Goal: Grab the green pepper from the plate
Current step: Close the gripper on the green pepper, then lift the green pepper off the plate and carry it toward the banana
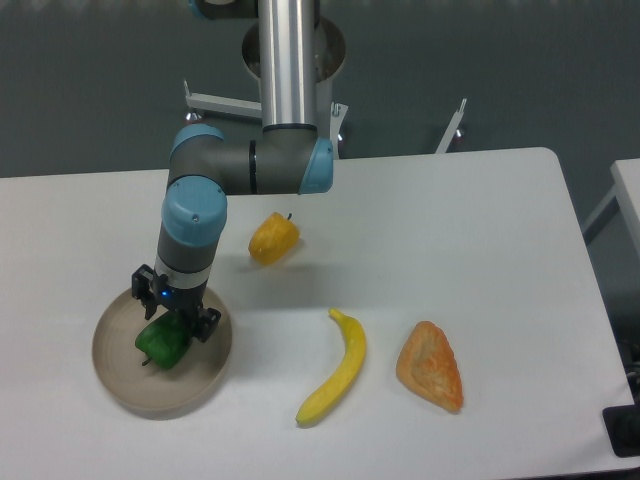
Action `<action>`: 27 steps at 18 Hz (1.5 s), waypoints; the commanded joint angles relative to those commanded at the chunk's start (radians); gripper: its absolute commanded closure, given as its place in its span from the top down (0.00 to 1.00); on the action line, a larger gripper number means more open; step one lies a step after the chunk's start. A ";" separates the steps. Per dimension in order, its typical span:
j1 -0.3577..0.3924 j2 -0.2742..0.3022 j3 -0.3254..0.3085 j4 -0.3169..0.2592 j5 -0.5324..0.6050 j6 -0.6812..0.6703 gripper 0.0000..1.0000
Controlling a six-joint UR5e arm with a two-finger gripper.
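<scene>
Camera view, fixed and looking down at the white bench (450,220): the arm (245,165) drops from a vertical silver tube at the top of the frame, bends at a grey elbow with light-blue caps, runs left along a short horizontal link, then turns straight down through a blue-capped wrist to the black two-finger gripper (175,322). The gripper points downward over the upper part of the round beige-grey shallow plate (120,375), which sits near the bench's front left corner. A small blue light glows on the gripper body.

The small glossy dark-green pepper (162,343) lies inside the plate, on its dished floor, and its top sits between the two black fingers. The jaws stand on either side of the pepper, close to its flanks (whether they actually press on it or leave a sliver of gap cannot be told from this angle).

Behind the plate, well apart from it, rests a yellow-orange pepper (273,239) with a short dark stem. To the right of the plate lies a curved yellow banana (337,368), and just beyond that a wedge-shaped orange-brown pastry (432,366). No readable writing or brand mark shows on the arm, the gripper or the things.
</scene>
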 joint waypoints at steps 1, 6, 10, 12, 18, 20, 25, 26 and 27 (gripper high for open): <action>0.000 0.000 0.000 0.000 0.006 0.000 0.42; 0.000 0.006 0.006 0.000 0.009 0.003 0.36; 0.003 0.012 0.024 0.000 0.009 0.015 0.33; 0.014 0.020 0.044 -0.005 0.009 0.021 0.33; 0.122 0.067 0.058 -0.046 0.011 0.214 0.33; 0.187 0.083 0.070 -0.084 0.011 0.305 0.32; 0.360 0.086 0.106 -0.175 0.014 0.584 0.33; 0.397 0.087 0.113 -0.184 0.014 0.641 0.32; 0.426 0.084 0.123 -0.192 0.014 0.682 0.33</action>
